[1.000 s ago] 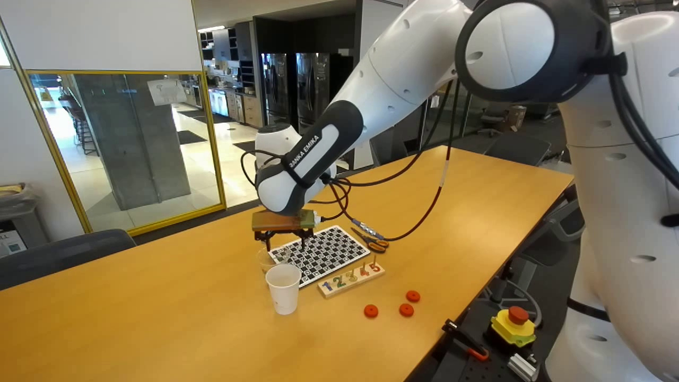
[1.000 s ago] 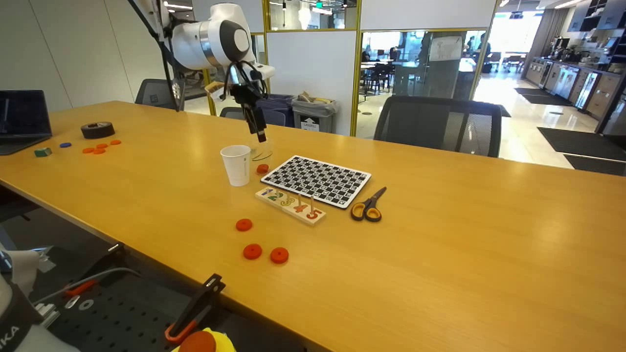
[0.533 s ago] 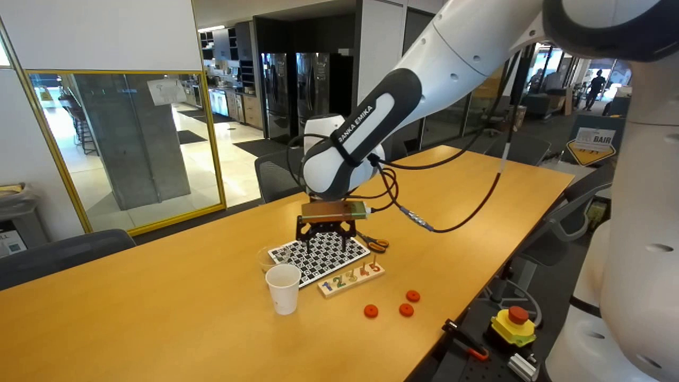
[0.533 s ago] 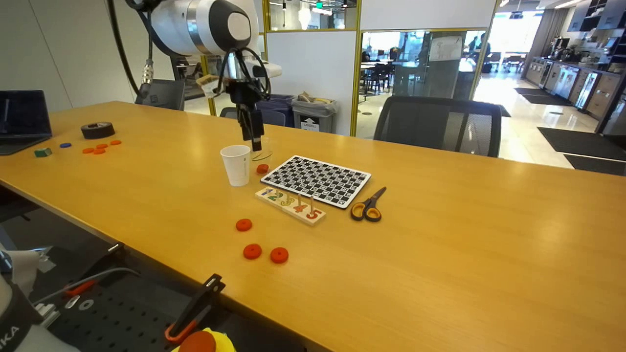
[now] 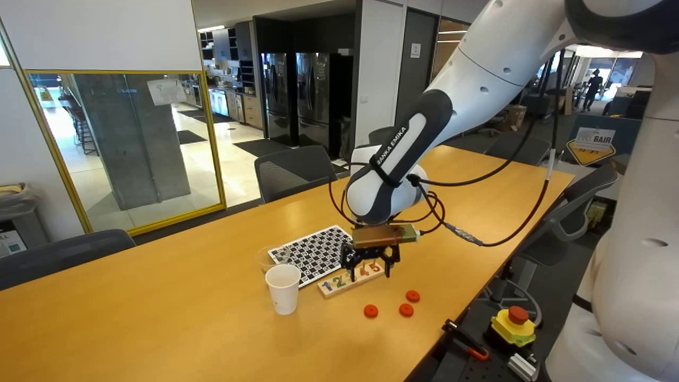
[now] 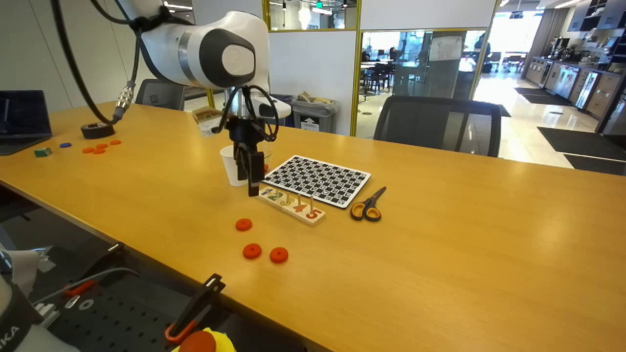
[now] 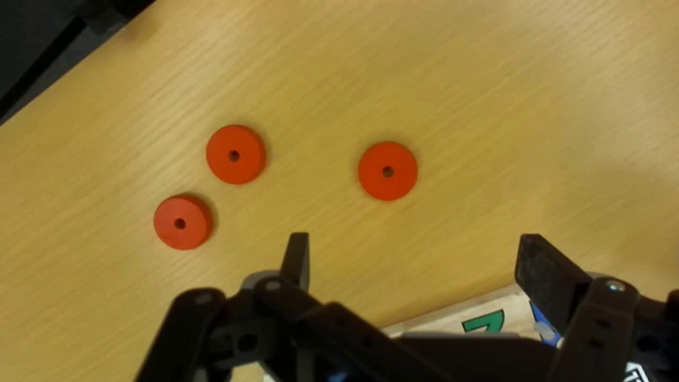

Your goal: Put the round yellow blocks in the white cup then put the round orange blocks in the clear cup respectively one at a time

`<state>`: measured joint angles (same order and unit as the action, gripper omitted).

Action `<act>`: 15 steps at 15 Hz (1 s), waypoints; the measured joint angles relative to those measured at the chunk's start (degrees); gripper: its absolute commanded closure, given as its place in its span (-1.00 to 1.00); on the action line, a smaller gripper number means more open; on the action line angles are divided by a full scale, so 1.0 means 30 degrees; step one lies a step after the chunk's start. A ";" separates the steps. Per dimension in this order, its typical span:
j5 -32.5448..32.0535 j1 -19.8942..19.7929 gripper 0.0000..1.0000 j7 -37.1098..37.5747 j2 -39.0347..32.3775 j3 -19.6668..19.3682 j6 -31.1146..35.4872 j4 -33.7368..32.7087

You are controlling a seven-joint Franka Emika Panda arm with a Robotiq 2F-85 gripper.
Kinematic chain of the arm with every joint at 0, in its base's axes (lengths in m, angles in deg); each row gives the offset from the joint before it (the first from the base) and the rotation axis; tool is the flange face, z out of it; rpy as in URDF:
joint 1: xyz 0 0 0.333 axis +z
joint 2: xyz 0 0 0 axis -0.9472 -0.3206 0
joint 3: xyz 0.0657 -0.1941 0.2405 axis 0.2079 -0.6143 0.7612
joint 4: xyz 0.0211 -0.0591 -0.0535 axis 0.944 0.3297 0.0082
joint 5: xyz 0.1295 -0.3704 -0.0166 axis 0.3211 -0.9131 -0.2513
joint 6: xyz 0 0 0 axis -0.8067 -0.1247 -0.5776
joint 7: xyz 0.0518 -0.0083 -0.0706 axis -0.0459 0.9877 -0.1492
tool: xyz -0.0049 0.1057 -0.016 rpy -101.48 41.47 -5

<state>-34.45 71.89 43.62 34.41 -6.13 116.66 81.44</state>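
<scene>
Gripper point(image 7: 415, 241): jaws wide apart, nothing held
Round orange block point(image 7: 388, 171), right in wrist view: probably light, stiff, slightly slippery; pinch low across opposite sides

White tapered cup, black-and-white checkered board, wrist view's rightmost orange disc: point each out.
White cup point(image 5: 284, 292): in an exterior view, side wall.
Checkered board point(image 6: 317, 181): in an exterior view, patterned top.
Rightmost disc point(image 7: 388, 184): wrist view, flat face.
</scene>
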 measured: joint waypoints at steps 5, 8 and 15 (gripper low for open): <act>0.2545 -0.0169 -1.00 -0.2448 -0.1548 0.0300 0.2694 0.1076; 0.4789 -0.0443 -1.00 -0.4253 -0.2569 0.0990 0.4072 0.1259; 0.7574 -0.1669 -1.00 -0.6651 -0.4069 0.2413 0.5870 0.1178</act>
<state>-11.73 66.88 23.67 22.21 1.11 134.27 84.97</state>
